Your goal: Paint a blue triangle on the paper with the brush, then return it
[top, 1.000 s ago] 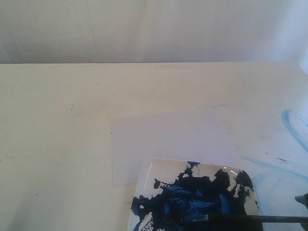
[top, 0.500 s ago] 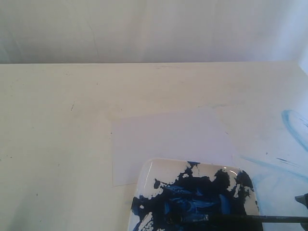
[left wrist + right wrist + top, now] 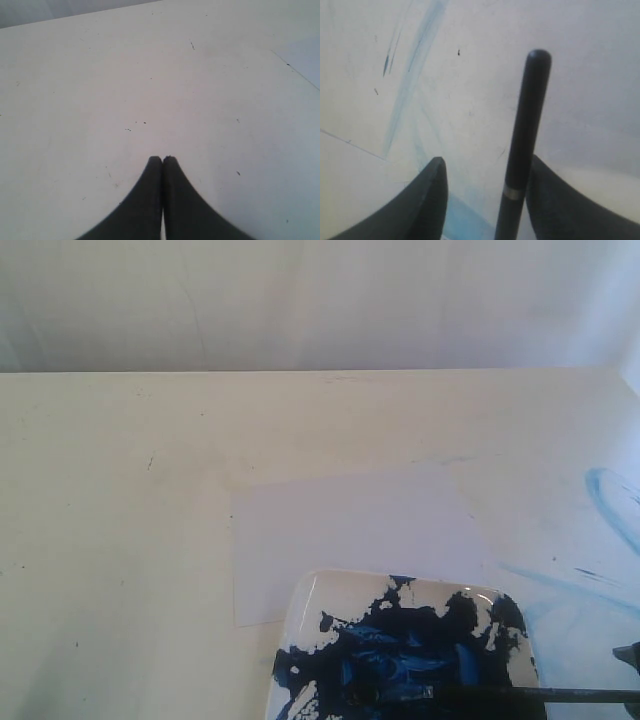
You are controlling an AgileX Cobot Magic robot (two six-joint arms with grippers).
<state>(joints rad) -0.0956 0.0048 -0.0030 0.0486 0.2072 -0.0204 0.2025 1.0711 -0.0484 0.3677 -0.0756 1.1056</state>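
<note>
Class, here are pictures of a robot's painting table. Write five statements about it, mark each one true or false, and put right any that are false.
1. A blue triangle is painted on the paper. False: the sheet is blank.
2. The brush lies with its tip in the dish of dark-blue paint. True.
3. The left gripper is shut, with nothing between its jaws. True.
4. The right gripper is clamped tight on the brush. False: its jaws stand wide apart, and the handle passes between them near one finger without being squeezed.
5. Pale blue smears mark the table to the right of the paper. True.
</note>
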